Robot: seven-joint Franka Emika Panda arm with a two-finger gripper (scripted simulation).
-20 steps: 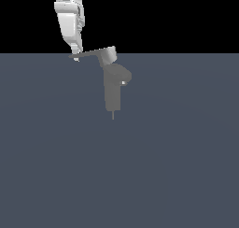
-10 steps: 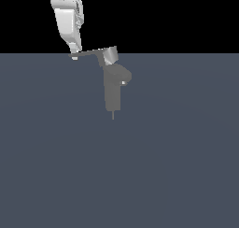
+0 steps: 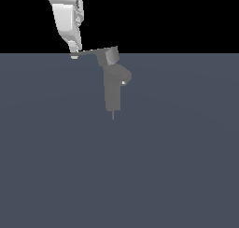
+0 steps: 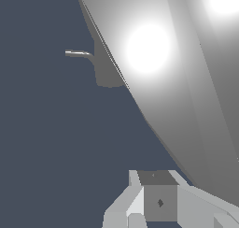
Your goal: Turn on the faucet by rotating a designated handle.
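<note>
Tool (image 3: 74,55) at tip of handle (image 3: 91,53), touching; open or closed: can't tell. Faucet (image 3: 113,89) prob. not fully on yet, rotation left to do

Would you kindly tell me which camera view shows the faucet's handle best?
The exterior view: the handle shows whole, from its cap to the gripper at its tip. In the wrist view a bright, close surface fills much of the picture; I cannot identify the handle there.

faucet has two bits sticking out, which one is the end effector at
The handle, the thin flat blade reaching sideways from the top cap; the end effector is at its tip. The short rounded spout sits lower, untouched.
</note>
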